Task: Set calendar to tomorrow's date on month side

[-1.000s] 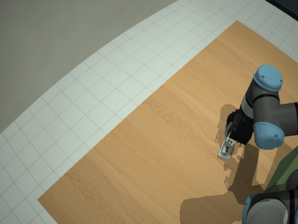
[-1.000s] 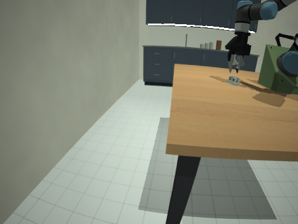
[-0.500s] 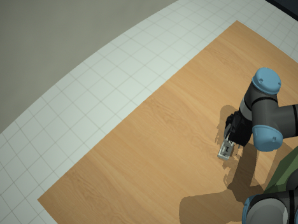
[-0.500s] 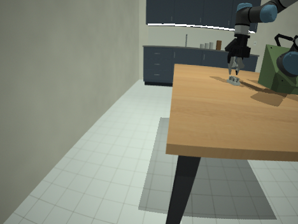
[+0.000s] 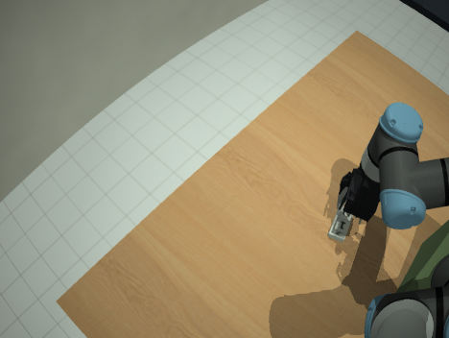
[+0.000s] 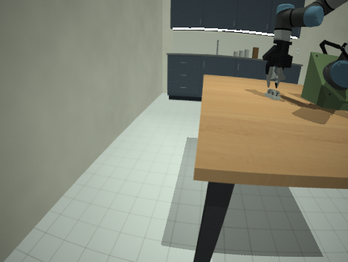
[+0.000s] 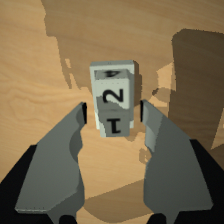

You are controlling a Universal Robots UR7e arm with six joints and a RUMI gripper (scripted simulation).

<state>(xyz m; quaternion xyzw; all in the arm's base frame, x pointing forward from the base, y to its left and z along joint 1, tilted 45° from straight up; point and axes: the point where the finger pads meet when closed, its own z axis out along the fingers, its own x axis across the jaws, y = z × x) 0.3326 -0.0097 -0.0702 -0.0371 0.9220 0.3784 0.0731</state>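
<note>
Below the pincer (image 5: 344, 210) (image 6: 272, 86) (image 7: 113, 102) in the top view, and partly covered by it, the small pale calendar (image 5: 340, 231) (image 6: 271, 96) (image 7: 112, 65) lies on the wooden table (image 5: 192, 240) (image 6: 260, 149) (image 7: 25, 60). A dark 1 can be made out just beside the fingertips. The green pedestal (image 5: 428, 256) (image 6: 314, 83) stands well apart from the pincer, toward the lower right.

In the exterior view, the pincer points down, its tips just above the calendar. Its fingers stand partly apart, clamped on nothing. The digits directly beneath it are too small to read.

In the wrist view, the calendar shows between the two separated fingers and reaches past their tips toward the top. A face with a 2 (image 7: 113, 95), turned sideways, lies just past the tips; a face with a 1 (image 7: 114, 125) sits between the fingers. At the end farthest from the pincer, a shaded face carries a dark digit, hard to read.
</note>
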